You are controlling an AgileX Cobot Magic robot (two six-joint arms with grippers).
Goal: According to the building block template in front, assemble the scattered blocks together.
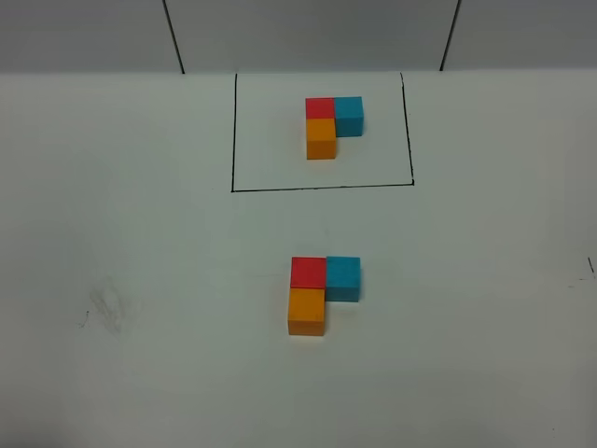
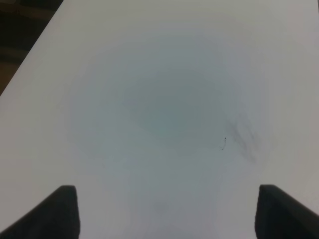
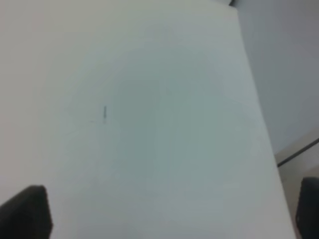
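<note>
A plain white tabletop point(image 1: 140, 233) fills nearly all of the high view, with a grey wall crossed by two dark lines along the upper edge of the frame. Upper centre, a thin black rectangle point(image 1: 322, 131) is drawn on the surface, and inside it sits the building block template point(image 1: 331, 126): a red cube with a blue cube touching its right side and an orange cube touching its lower side, an L.

Below the rectangle, at the centre of the frame, the scattered blocks lie pressed together in the same L. The red block point(image 1: 308, 273) has the blue block point(image 1: 343, 278) against its right side and the orange block point(image 1: 306, 311) against its lower side.

A faint grey smudge point(image 1: 107, 308) marks the surface at lower left.

Neither arm shows in the high view. In its wrist view the left tool point(image 2: 167, 214) has its fingers spread over bare tabletop, holding nothing. The right tool point(image 3: 174, 214) is spread wider, also empty, near the tabletop's edge.
</note>
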